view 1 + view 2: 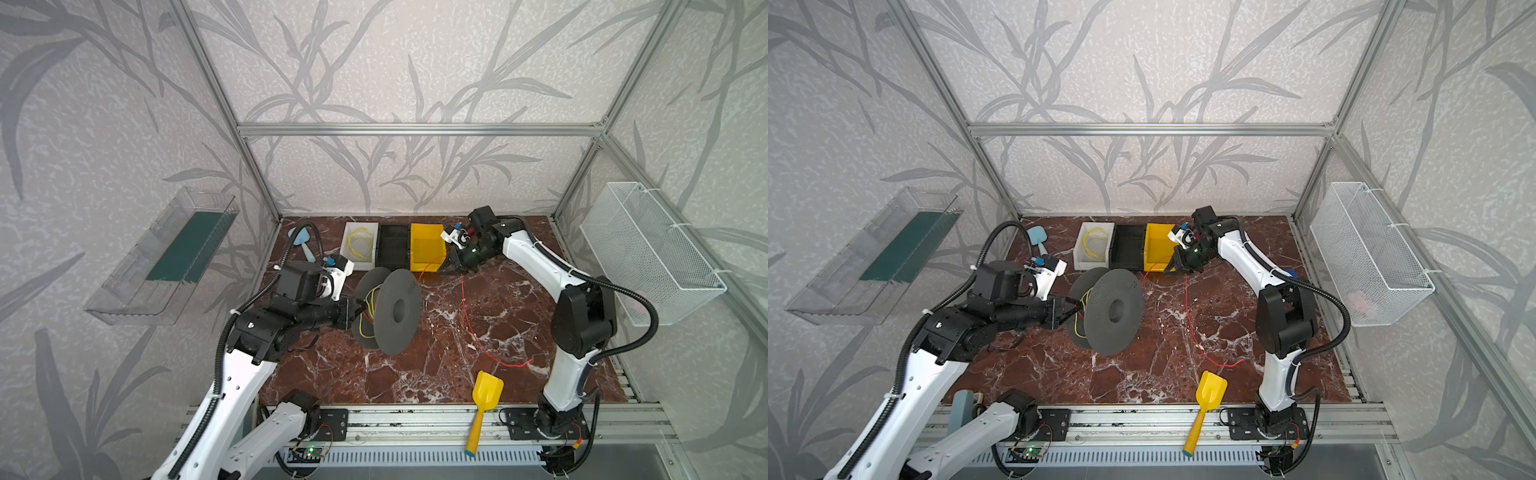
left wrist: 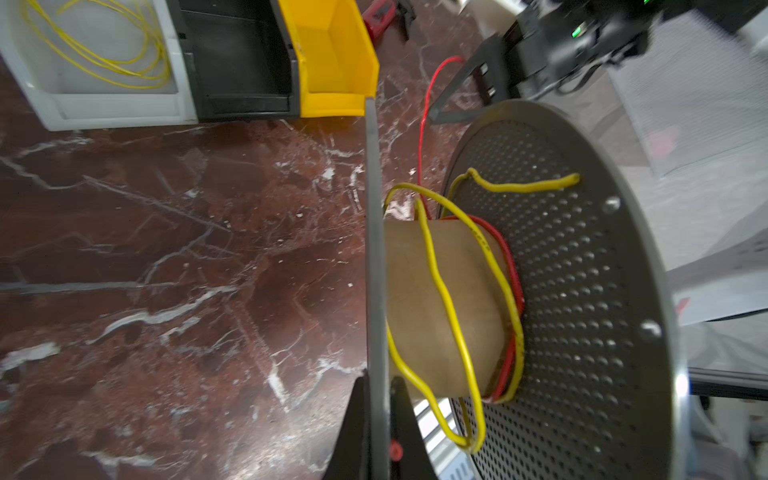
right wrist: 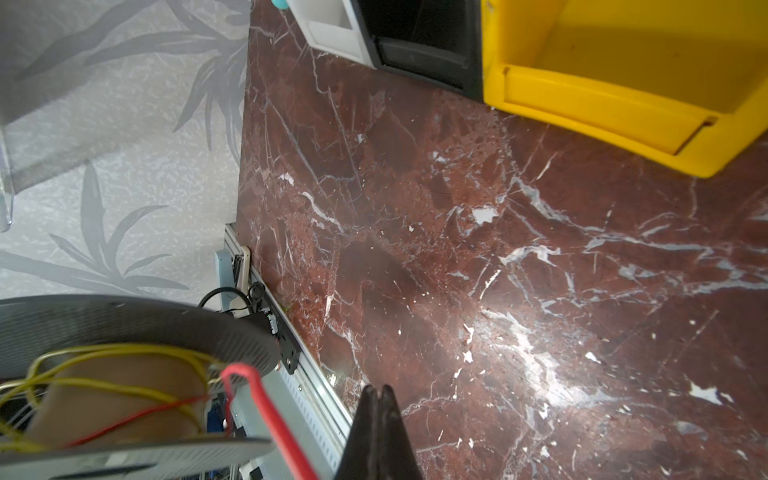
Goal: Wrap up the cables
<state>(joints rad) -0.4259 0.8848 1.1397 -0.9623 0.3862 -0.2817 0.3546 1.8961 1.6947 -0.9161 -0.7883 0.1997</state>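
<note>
In both top views my left gripper point(image 1: 358, 309) point(image 1: 1073, 309) is shut on the rim of one flange of the grey perforated spool point(image 1: 399, 309) point(image 1: 1113, 311), which it holds up off the table. The left wrist view shows the jaws of this gripper point(image 2: 378, 388) clamping that thin flange. Loose turns of yellow cable point(image 2: 444, 299) and red cable point(image 2: 509, 266) lie round the brown core. The red cable point(image 1: 467, 316) point(image 1: 1188, 311) runs from the spool to my right gripper point(image 1: 442, 270) point(image 3: 377, 388), which is shut on it behind the tips. From there it hangs to the table.
White bin point(image 1: 347, 249) holding another yellow cable point(image 1: 360, 243), black bin point(image 1: 392, 249) and yellow bin point(image 1: 426, 249) line the back. A yellow scoop point(image 1: 484, 399) lies at the front edge and a blue brush point(image 1: 301, 239) at back left. A mesh basket point(image 1: 648, 249) hangs on the right wall.
</note>
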